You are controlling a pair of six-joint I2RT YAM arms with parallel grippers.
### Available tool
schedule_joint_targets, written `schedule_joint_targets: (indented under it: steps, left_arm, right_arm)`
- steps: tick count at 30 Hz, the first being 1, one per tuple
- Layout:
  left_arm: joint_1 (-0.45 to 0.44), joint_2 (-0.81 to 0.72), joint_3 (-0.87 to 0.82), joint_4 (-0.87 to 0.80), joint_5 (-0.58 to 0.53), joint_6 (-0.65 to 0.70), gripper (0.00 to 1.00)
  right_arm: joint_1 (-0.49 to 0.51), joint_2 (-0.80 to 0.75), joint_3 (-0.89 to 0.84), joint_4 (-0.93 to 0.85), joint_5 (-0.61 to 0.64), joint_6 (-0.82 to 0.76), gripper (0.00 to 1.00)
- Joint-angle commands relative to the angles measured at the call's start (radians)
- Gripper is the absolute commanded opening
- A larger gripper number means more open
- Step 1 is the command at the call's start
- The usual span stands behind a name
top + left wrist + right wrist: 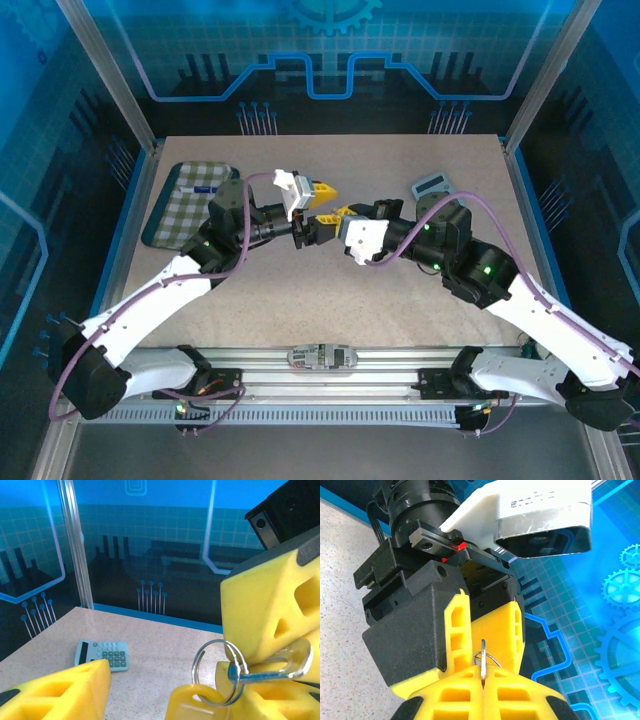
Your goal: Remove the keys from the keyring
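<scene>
The right fingers (483, 682) are pressed shut on the key (272, 671). In the right wrist view its thin blade sits edge-on in the seam between the two yellow pads. From the left wrist the key's silver head sticks out sideways from between those pads. The keyring (216, 672), a silver split ring, passes through the head and hangs free beside them. A yellow tag (192, 706) hangs from the lower part of the ring, so key and ring are not yet parted.

The left fingers (321, 194) face the right ones tip to tip above the middle of the desk (300, 290). They stand apart and grip nothing, with the ring just in front of the gap between them.

Farther out, a grey calculator (433, 186) lies flat on the far right part of the desk, beyond the right arm's wrist and well apart from the key. At the far left a green-and-white checked tray (180, 222) lies flat. Near its far edge it holds a slim white item with a blue mark (205, 188), too small to name. The left arm hides the tray's right side.
</scene>
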Motion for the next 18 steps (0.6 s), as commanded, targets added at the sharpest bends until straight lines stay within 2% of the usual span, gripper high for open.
schedule_joint_targets:
  steps: [1, 9, 18]
  left_arm:
    - [-0.046, -0.017, -0.008, 0.103, 0.003, 0.016, 0.63]
    - [-0.047, -0.049, -0.039, 0.089, -0.027, 0.029, 0.69]
    - [-0.048, -0.063, -0.066, 0.117, 0.007, 0.02, 0.71]
  right_arm:
    - [0.012, 0.039, -0.013, 0.042, -0.181, 0.056, 0.0]
    - [-0.022, 0.035, -0.004, 0.064, -0.204, 0.118, 0.0]
    - [-0.063, 0.039, 0.037, 0.088, -0.215, 0.268, 0.0]
